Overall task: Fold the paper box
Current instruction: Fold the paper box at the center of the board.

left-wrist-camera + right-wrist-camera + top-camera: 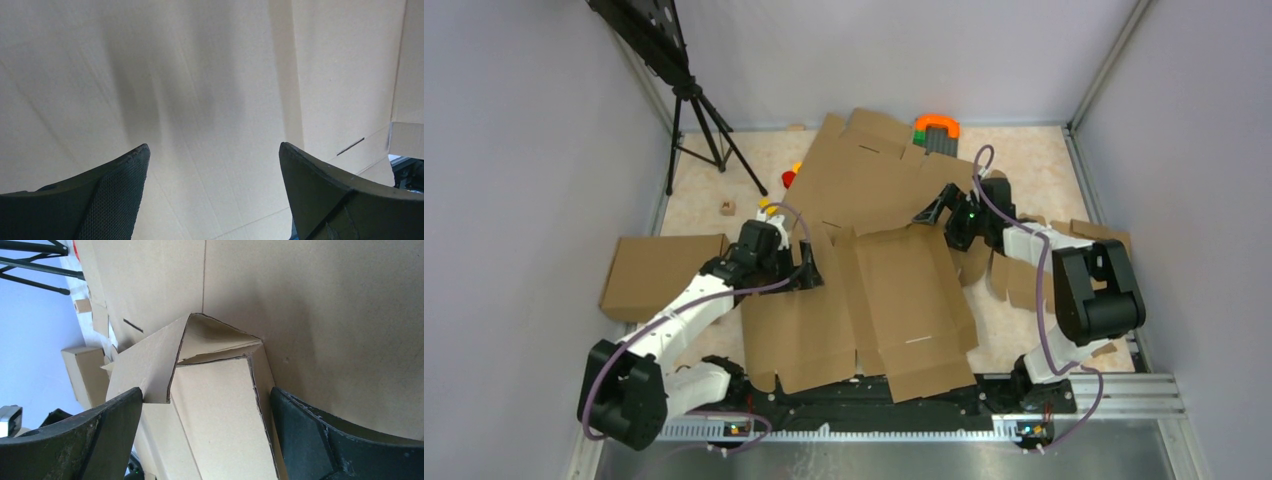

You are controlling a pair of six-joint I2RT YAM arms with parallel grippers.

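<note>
Overhead rear view; wrist views close above shared paper box (904,290)

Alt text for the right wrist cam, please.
The right gripper, jaws wide open, frames a raised, folded corner flap of the brown paper box. A smaller cardboard slab and black tripod legs show along the left edge.

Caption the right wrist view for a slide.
Right gripper, jaws open, faces a folded-up corner flap of the paper box.
</note>
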